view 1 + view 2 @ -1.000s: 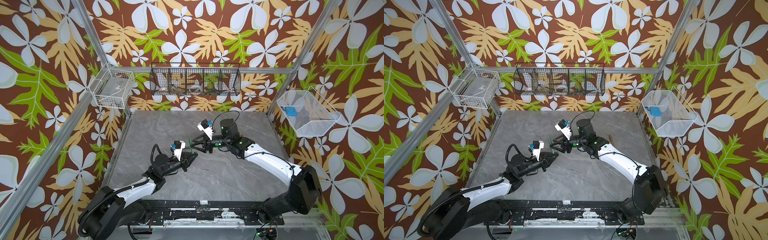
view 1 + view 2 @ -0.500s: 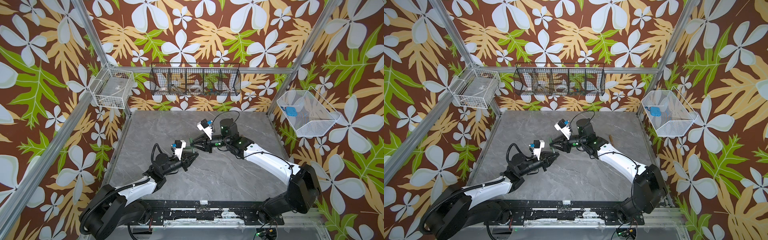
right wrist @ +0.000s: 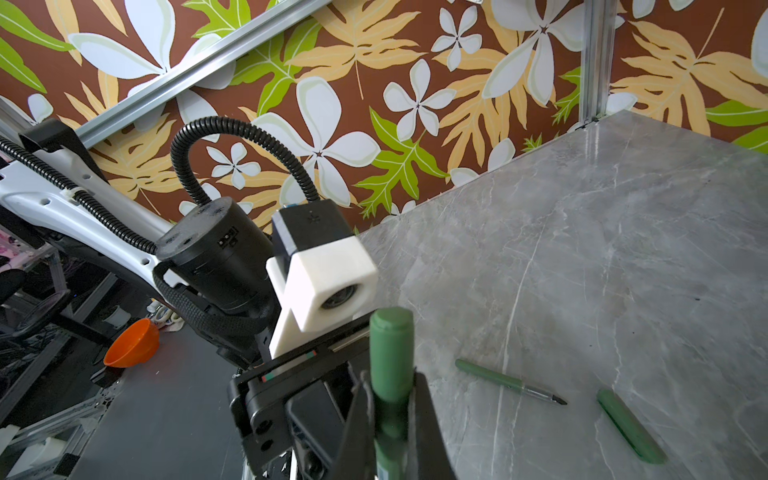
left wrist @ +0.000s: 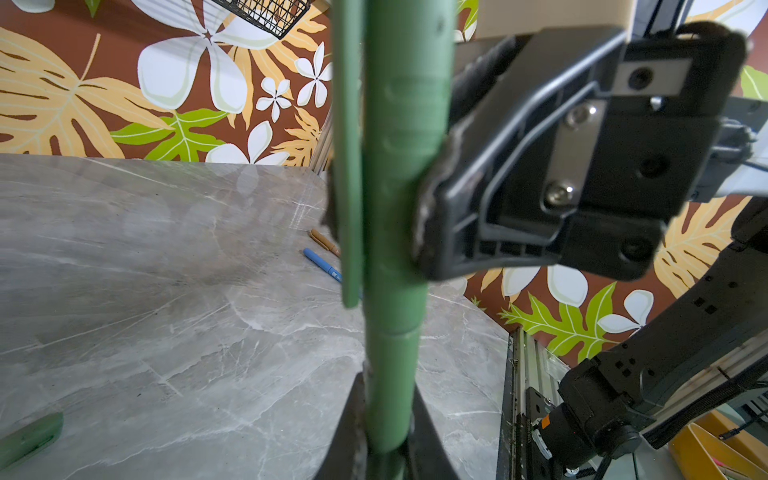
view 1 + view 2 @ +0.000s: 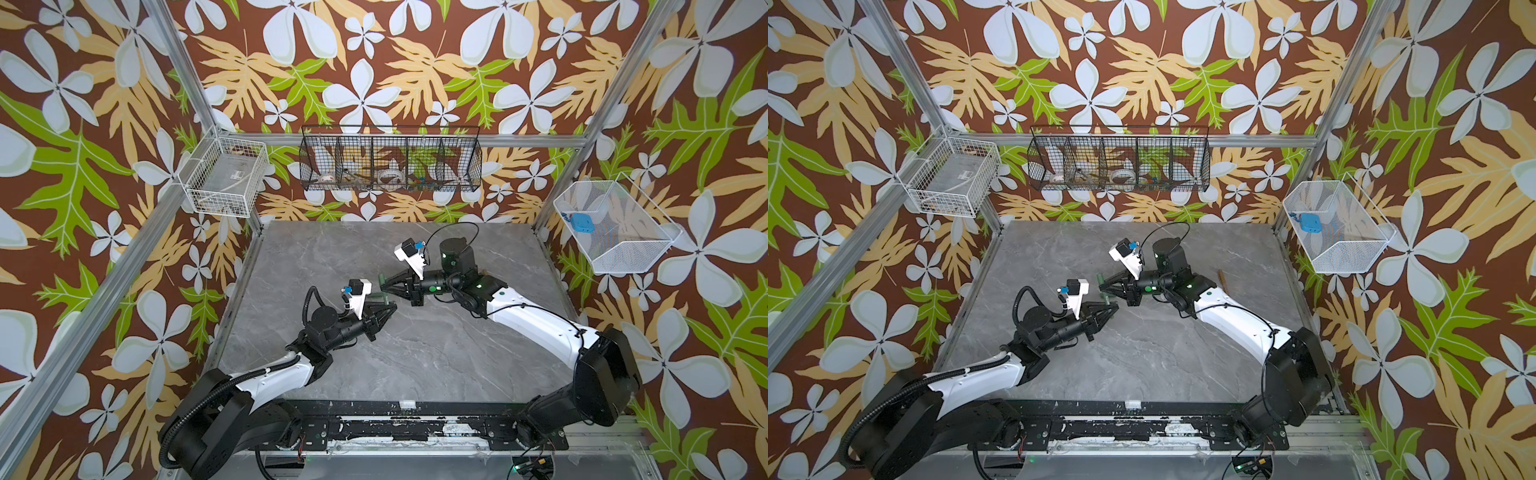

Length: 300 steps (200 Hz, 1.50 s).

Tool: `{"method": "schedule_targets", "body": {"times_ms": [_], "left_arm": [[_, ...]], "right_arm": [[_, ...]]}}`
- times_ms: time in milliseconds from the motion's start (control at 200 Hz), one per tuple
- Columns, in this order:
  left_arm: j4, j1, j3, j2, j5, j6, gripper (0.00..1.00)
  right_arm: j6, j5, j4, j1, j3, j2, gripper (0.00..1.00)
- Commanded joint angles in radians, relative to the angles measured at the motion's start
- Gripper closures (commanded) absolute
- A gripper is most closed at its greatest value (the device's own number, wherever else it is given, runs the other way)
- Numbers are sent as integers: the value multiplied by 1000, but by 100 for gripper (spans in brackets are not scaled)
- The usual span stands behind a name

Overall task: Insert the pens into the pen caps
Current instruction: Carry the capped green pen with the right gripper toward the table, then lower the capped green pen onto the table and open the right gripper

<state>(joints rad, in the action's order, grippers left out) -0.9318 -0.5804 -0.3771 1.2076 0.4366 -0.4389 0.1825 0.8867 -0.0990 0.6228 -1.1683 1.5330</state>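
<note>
left wrist: left tool (image 4: 388, 436), right tool (image 4: 380, 212) pinch pen (image 4: 395, 307).

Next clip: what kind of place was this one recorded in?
Probably a robot lab test cell, not a home: a left arm and right arm on one base rail at a grey tabletop, an aluminium frame framing printed floral wall panels, and a black wire basket hung at the back.

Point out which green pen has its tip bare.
The green pen lying on the table, dark tip exposed, a loose green cap beside it. The other green pen is capped, held between left gripper and right gripper.
</note>
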Motion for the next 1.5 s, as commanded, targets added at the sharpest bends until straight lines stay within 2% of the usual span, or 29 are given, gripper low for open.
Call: {"method": "schedule_targets", "body": {"times_ms": [0, 245, 465, 541, 626, 821, 886, 961, 1086, 1191, 1351, 1496], "left_arm": [[-128, 0, -26, -13, -44, 12, 100], [-219, 20, -28, -38, -54, -14, 100], [-114, 22, -59, -42, -53, 29, 100], [-107, 22, -45, -42, -61, 31, 91], [-81, 22, -32, -47, -71, 35, 85], [53, 22, -11, -112, -165, 78, 58], [102, 22, -8, -146, -194, 102, 46], [149, 23, -3, -184, -248, 115, 33], [241, 24, -2, -235, -333, 159, 21], [311, 27, -12, -248, -395, 177, 15], [306, 28, -7, -226, -380, 163, 14], [286, 28, 4, -193, -371, 150, 13]], "right_arm": [[-8, -20, 73, 2, 30, 0, 100], [22, -52, 25, 2, 107, -20, 100], [18, -108, 65, -4, 73, -13, 100], [38, -129, 67, -14, 52, -4, 100], [43, -162, 95, -27, 22, 0, 100], [77, -220, 131, -87, -5, -18, 100], [102, -249, 127, -116, 4, -33, 100], [111, -308, 162, -143, 7, -43, 100], [79, -484, 336, -175, -21, -20, 100], [118, -477, 358, -235, 17, -3, 100], [87, -583, 450, -261, 15, 35, 100], [67, -564, 509, -284, -14, 83, 100]]}}
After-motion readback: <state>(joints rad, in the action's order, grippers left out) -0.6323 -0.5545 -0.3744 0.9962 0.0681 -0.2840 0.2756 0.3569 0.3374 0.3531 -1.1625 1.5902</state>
